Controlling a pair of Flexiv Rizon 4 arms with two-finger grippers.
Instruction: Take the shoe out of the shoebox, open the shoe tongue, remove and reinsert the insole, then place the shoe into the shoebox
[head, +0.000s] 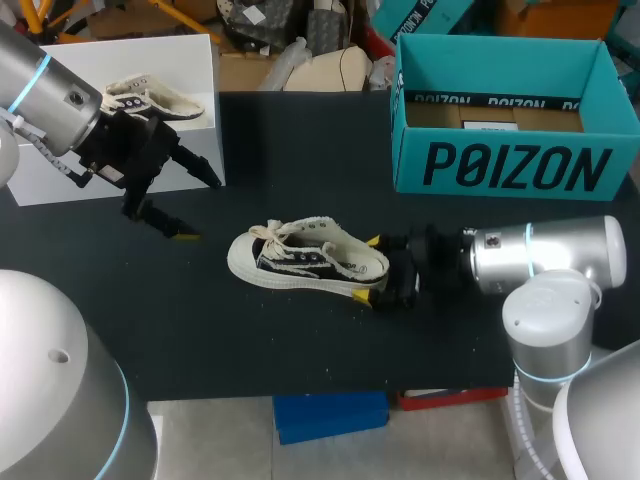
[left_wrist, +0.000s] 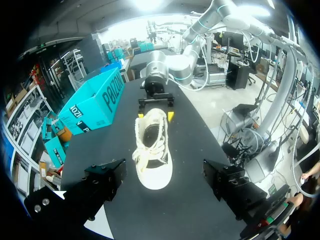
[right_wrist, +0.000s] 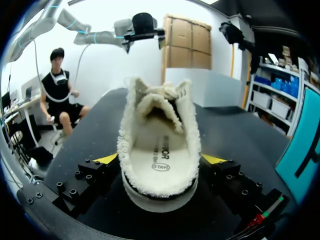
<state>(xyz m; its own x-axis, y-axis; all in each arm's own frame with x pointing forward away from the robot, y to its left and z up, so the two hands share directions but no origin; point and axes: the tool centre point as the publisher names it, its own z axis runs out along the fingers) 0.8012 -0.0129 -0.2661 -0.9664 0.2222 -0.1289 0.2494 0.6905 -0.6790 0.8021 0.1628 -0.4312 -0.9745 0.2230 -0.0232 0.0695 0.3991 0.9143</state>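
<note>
- A cream and black shoe lies on its sole in the middle of a dark table. It is out of the teal shoebox, which stands open at the far right corner.
- The right gripper comes in low from the right. Its yellow tips appear to press the heel from both sides, clenched on the shoe.
- The left gripper hovers above the table, well apart from the toe, with its fingers spread wide and nothing in them.
- In the right wrist view the insole sits flat inside, and the tongue folds over the front of the opening.
- The step in hand is likely opening the tongue. It calls for the right gripper to pin the heel while the left descends over the laces, pinches only the tongue's free edge and draws it toward the toe.
- Snagging a lace would drag the shoe.
</note>
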